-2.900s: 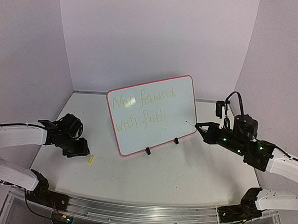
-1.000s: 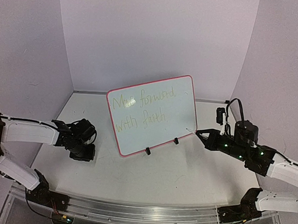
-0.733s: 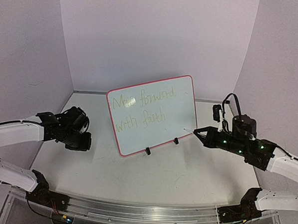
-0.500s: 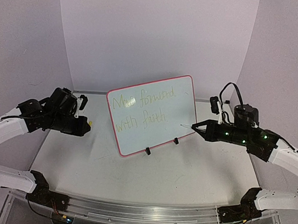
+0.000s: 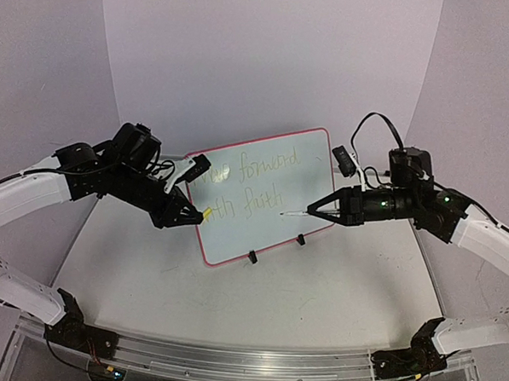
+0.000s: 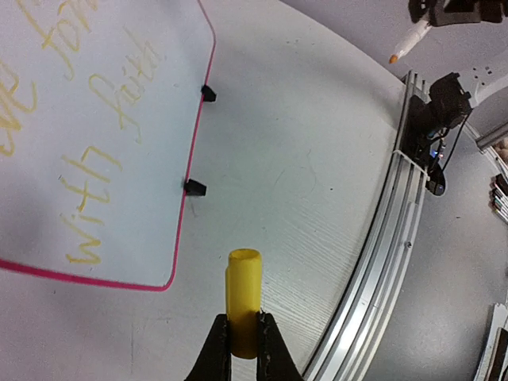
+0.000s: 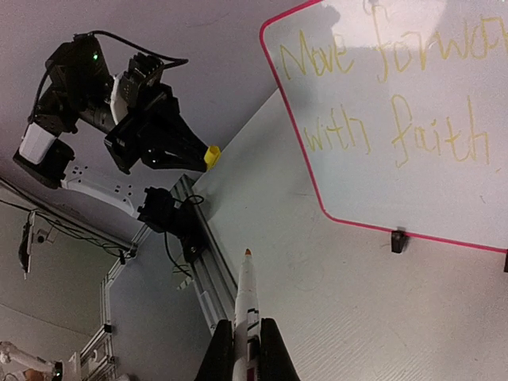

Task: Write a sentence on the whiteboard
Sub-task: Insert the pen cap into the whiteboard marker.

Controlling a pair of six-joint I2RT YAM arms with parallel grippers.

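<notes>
The whiteboard (image 5: 235, 236) stands tilted on the table with a pink rim. The sentence (image 5: 248, 190) is on it in thin yellow cursive, two lines, partly hidden by my left arm. My left gripper (image 5: 198, 215) hovers before the board's left edge, shut on a small yellow marker cap (image 6: 244, 294) whose open end points away. My right gripper (image 5: 320, 209) hangs in front of the board's right half, shut on a white marker (image 7: 247, 298). The marker's bare tip points left toward the cap (image 7: 211, 156). A gap separates cap and tip.
Two small black feet (image 5: 253, 257) hold up the board. An aluminium rail (image 5: 245, 361) runs along the table's near edge. White walls close in the back and both sides.
My left gripper closed on the yellow cap on the table, lifted it and swung right toward the board. My right gripper rose and moved left with the marker.
</notes>
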